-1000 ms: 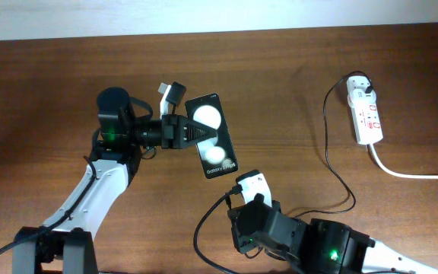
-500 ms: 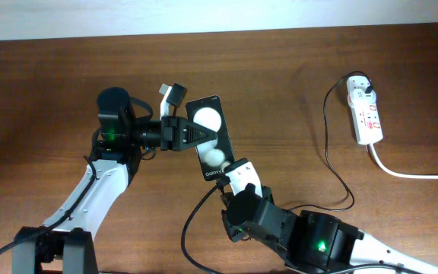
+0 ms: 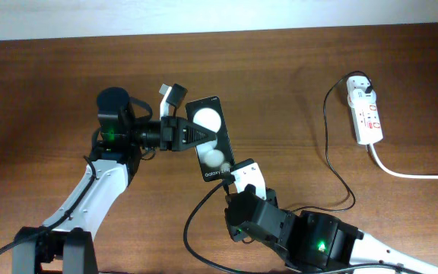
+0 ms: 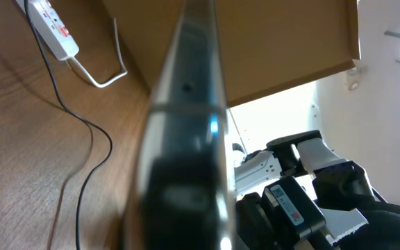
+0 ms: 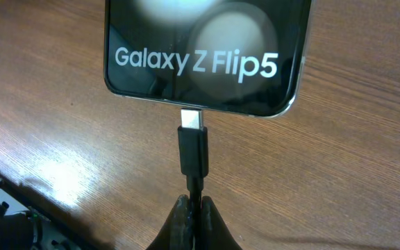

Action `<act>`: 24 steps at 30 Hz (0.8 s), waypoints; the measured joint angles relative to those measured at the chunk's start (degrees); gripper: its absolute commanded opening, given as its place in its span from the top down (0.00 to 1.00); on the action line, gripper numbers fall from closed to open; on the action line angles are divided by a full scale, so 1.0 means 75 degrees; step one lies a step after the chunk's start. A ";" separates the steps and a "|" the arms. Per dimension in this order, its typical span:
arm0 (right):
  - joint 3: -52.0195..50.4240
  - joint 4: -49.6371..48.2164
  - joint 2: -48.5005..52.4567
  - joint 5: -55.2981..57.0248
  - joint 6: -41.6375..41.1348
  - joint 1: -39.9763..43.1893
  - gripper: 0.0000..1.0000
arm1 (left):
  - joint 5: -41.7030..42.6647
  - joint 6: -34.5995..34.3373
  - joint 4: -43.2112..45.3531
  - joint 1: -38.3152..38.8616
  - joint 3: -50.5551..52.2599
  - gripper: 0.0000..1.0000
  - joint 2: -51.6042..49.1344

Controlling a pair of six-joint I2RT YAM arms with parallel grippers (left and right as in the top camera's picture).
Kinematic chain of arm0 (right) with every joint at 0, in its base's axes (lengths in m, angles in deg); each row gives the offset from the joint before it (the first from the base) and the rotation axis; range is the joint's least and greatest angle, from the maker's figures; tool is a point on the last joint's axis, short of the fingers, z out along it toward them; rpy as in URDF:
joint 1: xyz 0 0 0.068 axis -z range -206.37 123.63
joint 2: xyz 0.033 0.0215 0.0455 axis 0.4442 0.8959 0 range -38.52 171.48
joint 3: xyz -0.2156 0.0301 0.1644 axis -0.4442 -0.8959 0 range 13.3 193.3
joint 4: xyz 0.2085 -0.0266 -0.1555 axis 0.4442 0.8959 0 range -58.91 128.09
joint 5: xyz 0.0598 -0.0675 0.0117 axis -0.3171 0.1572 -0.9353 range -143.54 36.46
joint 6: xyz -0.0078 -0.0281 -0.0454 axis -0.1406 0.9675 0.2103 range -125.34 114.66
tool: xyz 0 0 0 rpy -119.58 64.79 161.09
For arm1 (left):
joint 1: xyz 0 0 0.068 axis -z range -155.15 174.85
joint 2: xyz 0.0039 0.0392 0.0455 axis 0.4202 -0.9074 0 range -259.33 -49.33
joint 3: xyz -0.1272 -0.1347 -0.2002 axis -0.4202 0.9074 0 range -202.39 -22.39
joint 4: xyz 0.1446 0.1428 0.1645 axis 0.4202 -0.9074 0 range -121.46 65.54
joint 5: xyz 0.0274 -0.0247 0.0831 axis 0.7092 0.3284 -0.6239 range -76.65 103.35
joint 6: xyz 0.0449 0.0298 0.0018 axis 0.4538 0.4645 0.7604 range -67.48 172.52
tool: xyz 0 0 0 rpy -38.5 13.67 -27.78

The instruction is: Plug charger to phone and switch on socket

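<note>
Nearest, at 6 o'clock in the right wrist view, the right pincer [image 5: 192, 212] is pinched shut on the long thin black charger cable [image 5: 193, 149], just behind its small connector. The connector's silver tongue meets the 6 o'clock edge of the flat black glossy phone [image 5: 207, 55]. Part of the tongue shows, so I judge it not fully seated. The hold is on soft cable rather than the connector body, so a push may buckle the cable or tip the tongue off-axis and jam it.

Further on, the left pincer [image 3: 198, 135] clamps the phone's 9 o'clock long edge. A hard push could pivot or slide the phone in that hold. The phone is held well above the brown wooden bench [image 3: 280, 68].

Farthest, at 2 o'clock, lies the white elongated socket strip [image 3: 365, 114] with red-marked switches. A tug on the slack cable could loosen the plug there.
</note>
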 measured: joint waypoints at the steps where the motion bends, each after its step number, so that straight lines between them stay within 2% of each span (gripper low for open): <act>1: 0.0000 0.0000 0.0000 0.0000 -0.0017 0.0000 0.96 | 0.0000 -0.0006 0.0000 0.0000 0.0000 1.00 0.0000; 17: 0.0000 -0.0061 0.0000 -0.0344 -0.0117 0.0003 0.96 | 0.0061 -0.0169 -0.0020 0.0000 0.0000 1.00 0.0000; 24: 0.0000 -0.0131 0.0000 -0.0449 -0.0224 0.0414 0.96 | 0.0111 -0.0143 -0.0023 0.0000 0.0000 1.00 0.0000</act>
